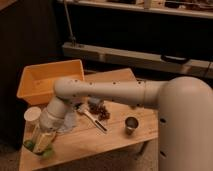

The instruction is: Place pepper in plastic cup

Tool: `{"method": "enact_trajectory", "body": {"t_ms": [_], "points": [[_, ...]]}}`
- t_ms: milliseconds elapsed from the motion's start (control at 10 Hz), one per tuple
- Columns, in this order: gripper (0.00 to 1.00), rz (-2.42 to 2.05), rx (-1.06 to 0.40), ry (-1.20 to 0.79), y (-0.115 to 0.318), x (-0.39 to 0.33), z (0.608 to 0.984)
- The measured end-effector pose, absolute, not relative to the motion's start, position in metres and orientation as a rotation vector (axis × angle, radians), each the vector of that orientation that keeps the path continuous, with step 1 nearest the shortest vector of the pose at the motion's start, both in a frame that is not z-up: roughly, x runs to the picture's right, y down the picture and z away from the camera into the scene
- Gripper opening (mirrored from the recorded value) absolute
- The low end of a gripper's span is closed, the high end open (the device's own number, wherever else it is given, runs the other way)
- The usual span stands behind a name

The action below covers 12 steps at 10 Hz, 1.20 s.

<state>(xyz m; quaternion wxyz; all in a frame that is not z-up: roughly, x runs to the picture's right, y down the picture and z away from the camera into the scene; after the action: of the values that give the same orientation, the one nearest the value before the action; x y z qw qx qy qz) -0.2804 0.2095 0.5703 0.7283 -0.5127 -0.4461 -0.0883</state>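
My gripper hangs low over the front left corner of the wooden table, at the end of the white arm. A green shape just left of the gripper looks like the pepper. It touches or sits very close to the fingertips. A light-green patch just right of and below the gripper looks like the plastic cup, partly hidden by the gripper. I cannot tell whether the gripper holds anything.
A white cup stands at the table's left edge behind the gripper. An orange bin is at the back left. A dark cluster, a utensil and a dark metal cup lie mid-table to the right.
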Motion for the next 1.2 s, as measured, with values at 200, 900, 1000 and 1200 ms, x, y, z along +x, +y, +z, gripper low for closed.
{"method": "enact_trajectory", "body": {"t_ms": [200,900,1000,1200], "points": [[0.12,-0.196,-1.133,-0.981,0.209,-0.285,0.576],[0.45,-0.194,-1.174,-0.949,0.230,-0.288,0.609],[0.56,-0.202,-1.167,-0.946,0.229,-0.292,0.612],[0.75,-0.219,-1.160,-0.943,0.229,-0.302,0.615]]}}
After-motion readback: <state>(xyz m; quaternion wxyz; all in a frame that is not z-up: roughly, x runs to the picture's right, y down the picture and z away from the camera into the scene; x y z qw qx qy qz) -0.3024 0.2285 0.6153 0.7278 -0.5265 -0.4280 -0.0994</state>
